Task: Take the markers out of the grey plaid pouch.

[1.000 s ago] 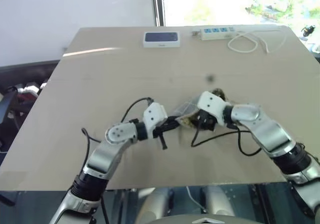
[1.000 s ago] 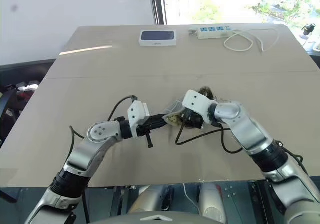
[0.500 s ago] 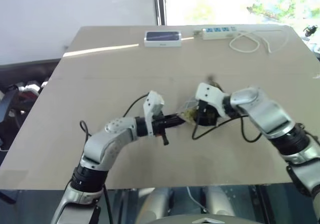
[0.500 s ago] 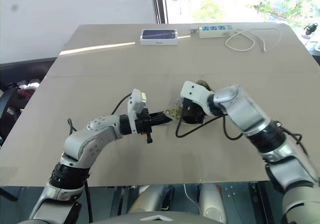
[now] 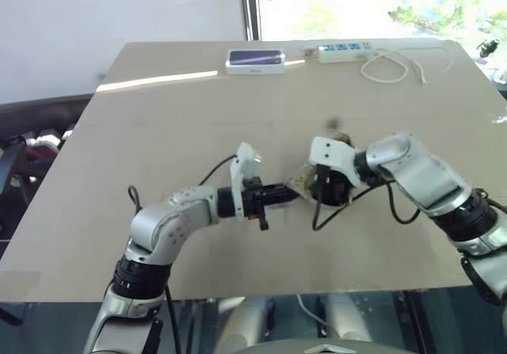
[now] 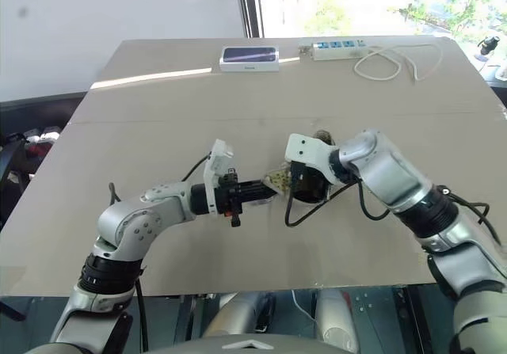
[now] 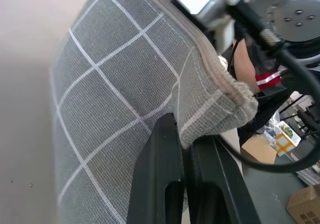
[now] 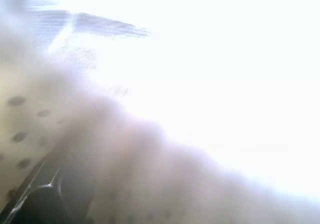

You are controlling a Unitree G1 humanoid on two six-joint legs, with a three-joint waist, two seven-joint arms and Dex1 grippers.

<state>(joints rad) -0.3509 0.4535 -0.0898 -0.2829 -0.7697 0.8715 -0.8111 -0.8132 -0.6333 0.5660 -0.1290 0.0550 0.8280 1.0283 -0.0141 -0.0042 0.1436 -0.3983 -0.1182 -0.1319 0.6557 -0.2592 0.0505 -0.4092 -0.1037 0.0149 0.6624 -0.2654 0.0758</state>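
The grey plaid pouch (image 5: 299, 182) hangs just above the middle of the table between my two hands. My left gripper (image 5: 287, 193) points level toward the right and is shut on the pouch's zipper corner. In the left wrist view its black fingers (image 7: 165, 174) pinch the seam of the plaid fabric (image 7: 120, 98). My right gripper (image 5: 315, 186) slants down from the right into the pouch's mouth, its tips buried in the fabric. The right wrist view looks along one dark finger (image 8: 45, 199) at pale dotted lining (image 8: 30, 124). The jaws stand apart. The markers are hidden.
A white device with a dark screen (image 5: 255, 59) lies at the table's far edge. To its right, a white power strip (image 5: 344, 50) trails a looped white cord (image 5: 394, 67). Black cables (image 5: 348, 205) droop from my right wrist onto the table.
My left wrist has rolled while keeping its grip on the pouch corner. My right gripper has tilted a little more steeply into the pouch mouth.
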